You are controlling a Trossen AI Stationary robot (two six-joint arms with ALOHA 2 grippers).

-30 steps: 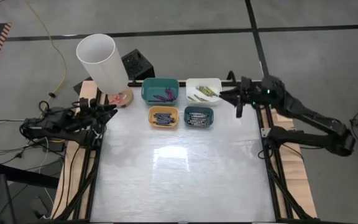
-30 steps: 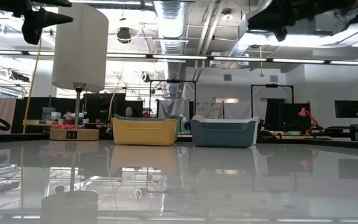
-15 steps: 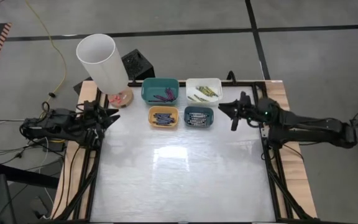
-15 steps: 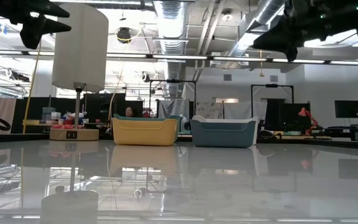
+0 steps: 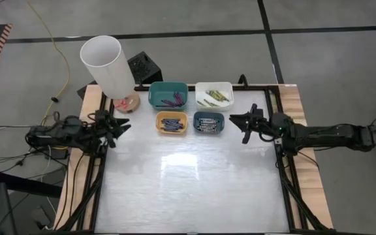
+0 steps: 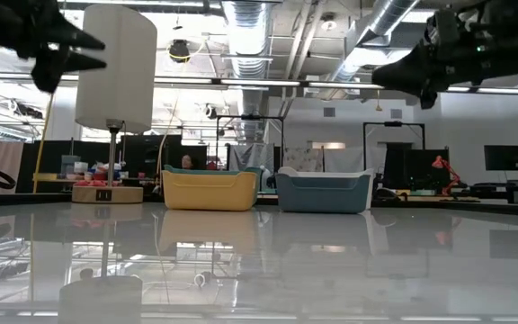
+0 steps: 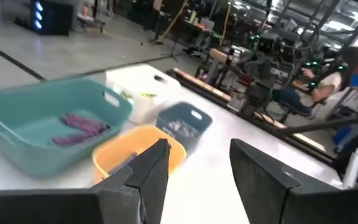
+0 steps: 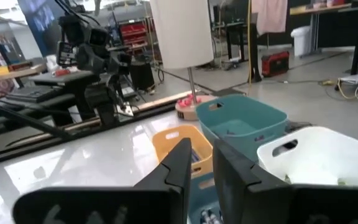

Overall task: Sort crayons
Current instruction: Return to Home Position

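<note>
Four small bins stand at the table's far middle. The teal bin point(image 5: 168, 94) holds purple crayons point(image 7: 79, 124). The white bin point(image 5: 214, 93) holds yellow-green crayons point(image 5: 213, 98). The yellow bin point(image 5: 172, 122) holds blue crayons. The blue bin point(image 5: 209, 122) holds grey crayons point(image 7: 180, 127). My left gripper point(image 5: 119, 125) hangs open and empty above the table's left edge, left of the yellow bin. My right gripper point(image 5: 242, 125) hangs open and empty to the right of the blue bin, pointing at it.
A lamp with a tall white shade point(image 5: 108, 64) stands on a round wooden base at the far left corner. The near part of the glossy tabletop point(image 5: 188, 183) is bare. A person sits beyond the table point(image 7: 319, 87).
My right gripper has come down and toward the table's near edge, away from the white bin, and now hangs beside the blue bin. My left gripper has gone lower and a little toward the near edge and the bins.
</note>
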